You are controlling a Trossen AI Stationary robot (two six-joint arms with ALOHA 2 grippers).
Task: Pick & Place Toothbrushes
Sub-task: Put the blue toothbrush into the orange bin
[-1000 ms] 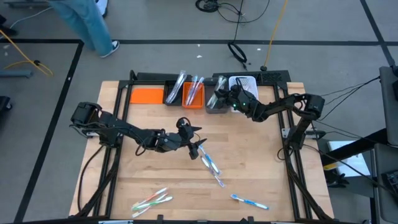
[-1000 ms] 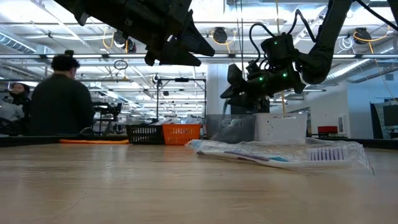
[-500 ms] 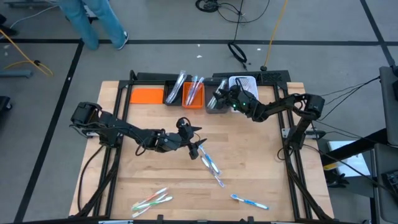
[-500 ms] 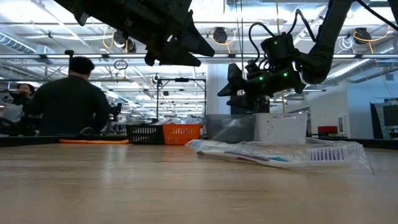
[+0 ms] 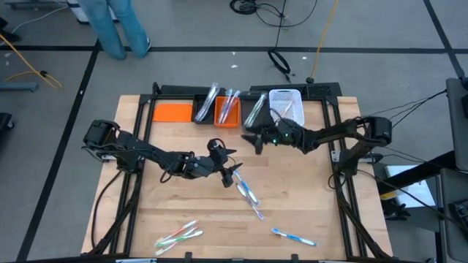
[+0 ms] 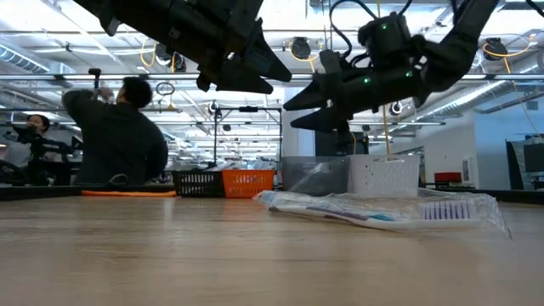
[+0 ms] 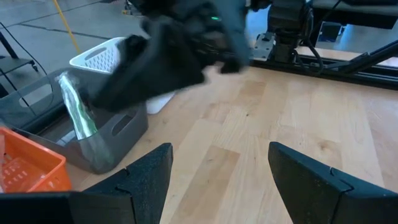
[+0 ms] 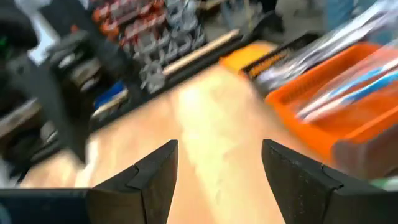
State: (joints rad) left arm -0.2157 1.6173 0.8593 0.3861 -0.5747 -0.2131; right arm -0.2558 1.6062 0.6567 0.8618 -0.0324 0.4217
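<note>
Both end effectors wide and empty: left end effector (image 5: 232, 174) above wrapped toothbrushes (image 5: 248, 193) mid-counter (image 5: 307, 204); right end effector (image 5: 252, 139) beside grey bin (image 5: 252, 117). Risk: crinkly wrap slipping, or arms colliding nearby.

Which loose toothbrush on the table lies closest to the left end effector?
The wrapped toothbrush just beside the left end effector; another lies against it, the rest farther off, along the table's near edge.

You are looking at a row of bins sitting along the far edge of the wooden table (image 5: 190, 212): an orange lid (image 5: 172, 112), a black bin (image 5: 202, 109), an orange bin (image 5: 227, 115), a grey bin (image 5: 252, 123) and a white basket (image 5: 286, 98). A person (image 6: 119, 140) is standing beyond the table, one arm raised. Black cable loops (image 5: 252, 6) are lying on the floor.
</note>
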